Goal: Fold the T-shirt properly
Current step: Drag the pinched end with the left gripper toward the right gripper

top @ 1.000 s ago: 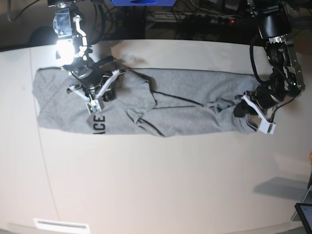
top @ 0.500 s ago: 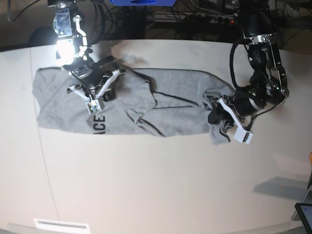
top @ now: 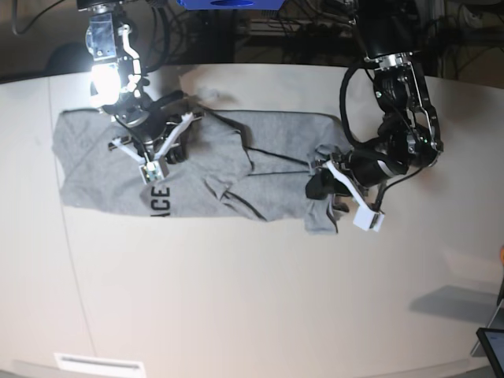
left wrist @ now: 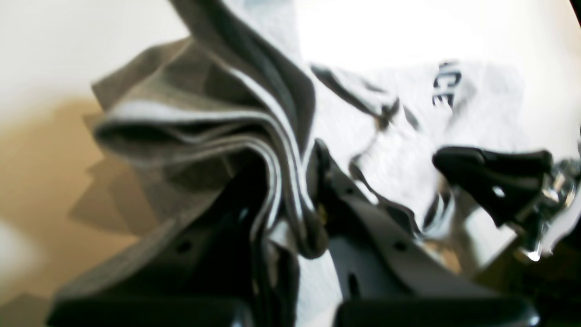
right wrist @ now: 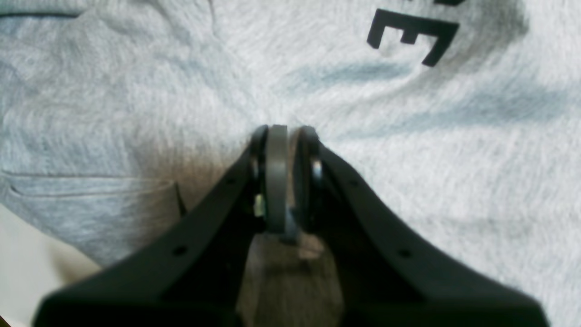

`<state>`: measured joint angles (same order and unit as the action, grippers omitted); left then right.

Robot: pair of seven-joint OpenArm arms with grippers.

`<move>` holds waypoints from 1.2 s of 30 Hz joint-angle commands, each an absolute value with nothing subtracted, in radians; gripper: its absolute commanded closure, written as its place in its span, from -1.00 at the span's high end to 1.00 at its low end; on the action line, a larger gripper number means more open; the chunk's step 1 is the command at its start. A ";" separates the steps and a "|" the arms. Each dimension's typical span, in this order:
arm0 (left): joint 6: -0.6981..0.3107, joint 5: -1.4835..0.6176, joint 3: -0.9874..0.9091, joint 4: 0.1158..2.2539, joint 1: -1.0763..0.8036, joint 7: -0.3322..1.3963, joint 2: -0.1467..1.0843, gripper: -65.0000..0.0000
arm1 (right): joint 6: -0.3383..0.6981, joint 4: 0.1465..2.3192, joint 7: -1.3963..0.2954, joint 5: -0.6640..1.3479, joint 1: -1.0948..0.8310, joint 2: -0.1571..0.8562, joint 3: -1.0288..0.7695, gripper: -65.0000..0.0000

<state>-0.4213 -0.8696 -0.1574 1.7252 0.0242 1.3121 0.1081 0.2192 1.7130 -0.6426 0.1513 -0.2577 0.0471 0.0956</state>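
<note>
A: Fold in progress, I'd say. The T-shirt lies stretched across the table, and the left gripper has its far end bunched up and lifted toward the middle.

B: Is it really holding cloth?

A: Yes. In the left wrist view several layers of grey fabric are pinched between the nearly closed jaws, hanging in a thick fold. The right gripper is also almost shut, nipping a small tuck of shirt just beside the black lettering.

B: So the right one anchors while the left one carries?

A: That's my reading. The next move probably calls for the left arm to bring its end over the body toward the printed end, lay it flat and square to the edges, and only then let go. A wrinkle runs through the middle and may get trapped.

B: What differs from a second ago?

A: The left gripper was out at the shirt's far end; it has travelled well inward, shortening the shirt. The right gripper has not moved.
</note>
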 commanded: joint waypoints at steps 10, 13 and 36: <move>-0.424 -0.894 -0.148 1.794 0.041 1.319 -0.010 -1.00 | 0.220 1.727 -0.648 0.153 -0.251 0.050 0.093 -0.80; -0.423 -0.888 -0.113 1.782 0.042 1.313 -0.024 -1.00 | 0.220 1.727 -0.648 0.153 -0.251 0.050 0.093 -0.80; -0.423 -0.963 -0.104 1.649 0.058 1.291 -0.096 -0.15 | 0.220 1.725 -0.648 0.153 -0.254 0.050 0.093 -0.80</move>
